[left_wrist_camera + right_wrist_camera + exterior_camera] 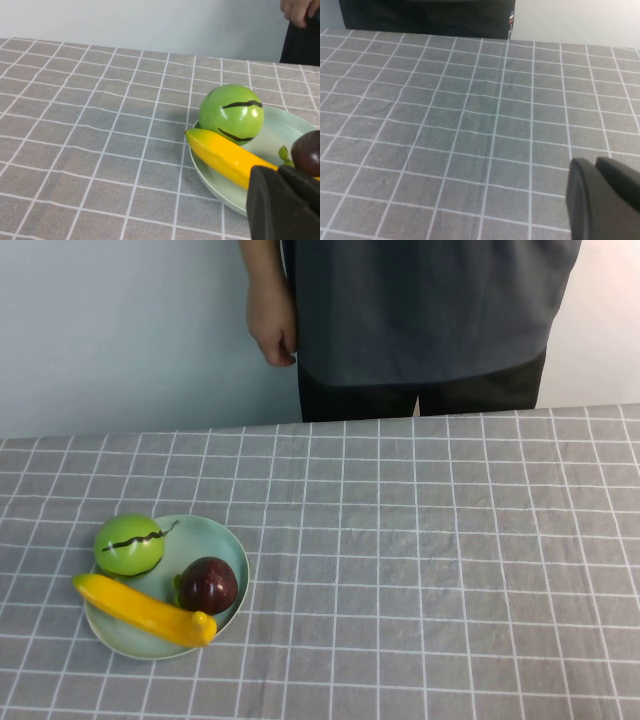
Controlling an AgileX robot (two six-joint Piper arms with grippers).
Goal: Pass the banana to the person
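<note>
The yellow banana (145,611) lies across the front of a pale green plate (232,545) at the table's front left. It also shows in the left wrist view (225,156). The person (430,310) stands behind the far edge in a dark grey T-shirt, one hand (271,325) hanging down. My left gripper (279,171) is shut and empty, just short of the plate, close to the banana's near end. My right gripper (596,161) is shut and empty over bare cloth on the right. Neither gripper shows in the high view.
A round green fruit (129,544) and a dark red-purple fruit (207,585) share the plate with the banana. A grey checked cloth (440,570) covers the table. A pale wall stands behind the person.
</note>
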